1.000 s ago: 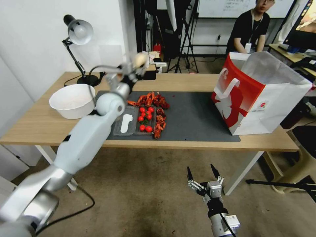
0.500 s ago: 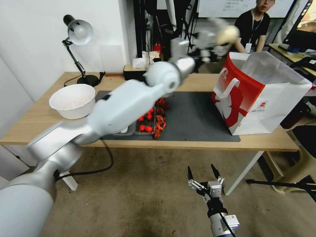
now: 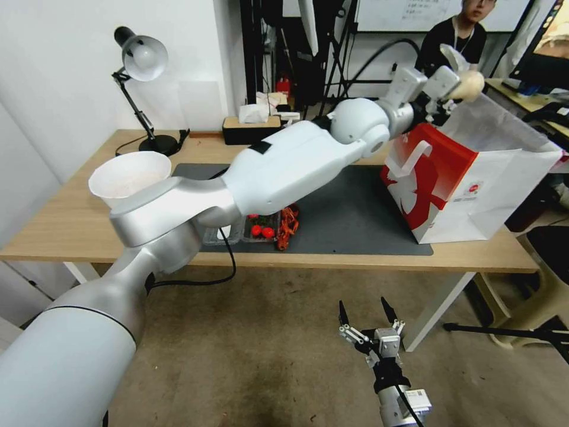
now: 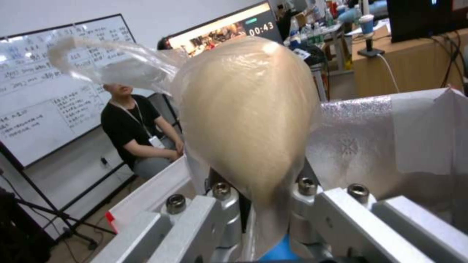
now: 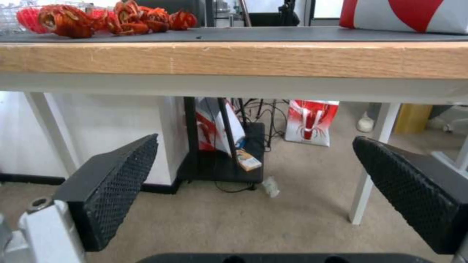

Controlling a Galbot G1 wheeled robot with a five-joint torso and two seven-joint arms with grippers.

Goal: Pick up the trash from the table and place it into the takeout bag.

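Because the takeout bag stands open-mouthed at the desk's right end, roughly two o'clock in the head view, the left arm is stretched across the whole desktop to reach it. Its left claw is clamped on the clear bag with pale yellow lump, holding it high, just above the bag's rear rim at about one o'clock. That height looks deliberate: the walls are tall and stiff, so the load has to clear the rim before it can drop inside. In the left wrist view the lump bulges out from between the metal fingers, its loose plastic tail trailing off to one side, with the silvery inner lining of the paper bag close behind it; the pinch sits low on the lump, so the soft mass hangs free rather than being squashed.

The red crayfish shells and cherry tomatoes lie near the mat's middle, partly hidden by the arm, and the white bowl rests at nine o'clock near the lamp.

The right claw waits at five o'clock, below the desk edge, its fingers spread wide and holding nothing. In its own view the black textured pads face the underside of the desk, kept well clear of the working arm's sweep.
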